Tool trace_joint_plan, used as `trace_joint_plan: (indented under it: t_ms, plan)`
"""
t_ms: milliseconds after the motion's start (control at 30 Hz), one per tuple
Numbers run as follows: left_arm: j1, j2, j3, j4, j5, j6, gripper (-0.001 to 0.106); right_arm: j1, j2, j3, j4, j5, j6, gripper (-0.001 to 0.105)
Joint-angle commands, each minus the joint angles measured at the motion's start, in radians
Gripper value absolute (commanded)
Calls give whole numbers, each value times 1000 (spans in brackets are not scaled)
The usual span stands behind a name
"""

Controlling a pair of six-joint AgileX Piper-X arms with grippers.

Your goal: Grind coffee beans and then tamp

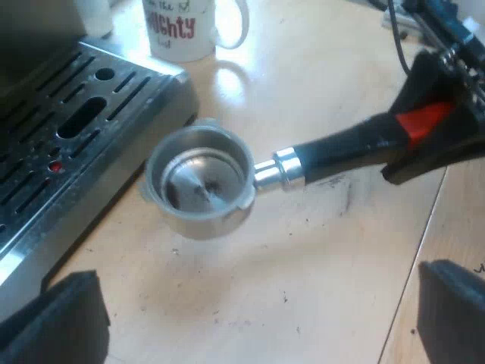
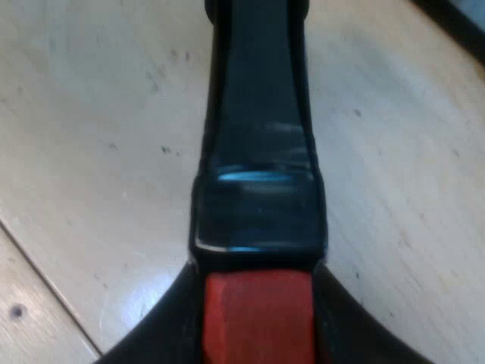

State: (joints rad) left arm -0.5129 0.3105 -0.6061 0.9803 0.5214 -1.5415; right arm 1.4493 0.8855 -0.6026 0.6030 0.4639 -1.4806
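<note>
Black, red-ended handle (image 2: 258, 152); white mug (image 1: 176, 34)

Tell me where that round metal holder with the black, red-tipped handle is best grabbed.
Probably by the black handle, near its red end, coming from the side away from the round metal holder's cup. The handle is slim and sticks out level; the cup is wide. The right gripper grips there.

The 2 fingers (image 1: 423, 74) of our right gripper (image 1: 429, 123) cover part of the holder's (image 1: 333, 152) red end. The picture's edge cuts off the mug's (image 1: 189, 34) top and lettering, and the espresso machine (image 1: 76, 152).
</note>
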Motion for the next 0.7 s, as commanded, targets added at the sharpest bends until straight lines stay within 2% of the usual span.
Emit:
trace_joint_plan:
  t_ms: [33,133,333,433,567,700]
  plan:
    - [-7,49,-8,-5,-8,7,85,-34,-13,35,-89,-2,-7,0]
    - [-7,112,-8,-17,-8,42,85,-86,-13,71,-147,-38,-7,0]
    - [-7,193,-8,-86,-8,52,85,-218,35,115,-216,-154,-110,0]
    - [-7,230,-8,-88,-8,52,85,-250,80,125,-266,-227,-136,0]
    - [-7,263,20,-116,-14,52,85,-263,143,125,-324,-222,-141,0]
    - [-7,285,91,-143,-17,52,85,-262,216,125,-369,-222,-141,0]
